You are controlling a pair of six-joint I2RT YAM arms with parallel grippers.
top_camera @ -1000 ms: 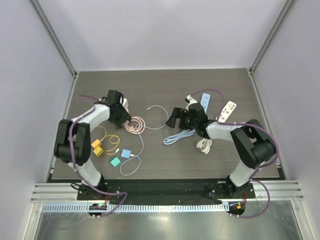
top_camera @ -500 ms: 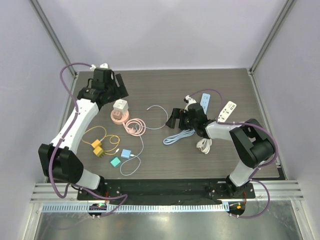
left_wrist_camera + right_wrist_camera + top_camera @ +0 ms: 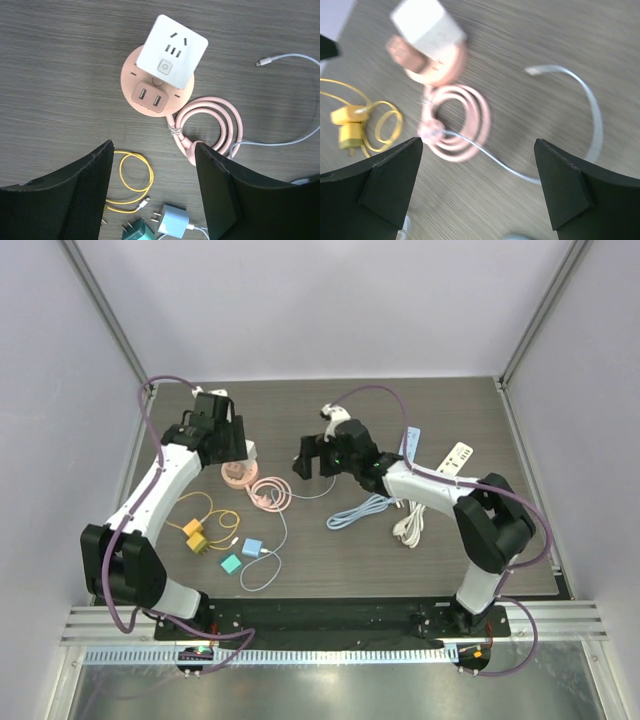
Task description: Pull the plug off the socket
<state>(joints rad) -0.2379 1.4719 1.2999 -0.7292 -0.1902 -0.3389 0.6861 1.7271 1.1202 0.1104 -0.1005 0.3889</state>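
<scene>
White and boxy, the plug (image 3: pixel 172 50) sits pushed into the round pink socket (image 3: pixel 152 97) on the wood-grain table (image 3: pixel 60 75). The socket's pink cable (image 3: pixel 215 120) coils just beside it. The left jaws hang close by, spread apart with nothing between them — not touching the plug. The right jaws gape wide and empty too — above the coil and a thin white cable (image 3: pixel 585 95). A yellow cable (image 3: pixel 135 175) lies near.
</scene>
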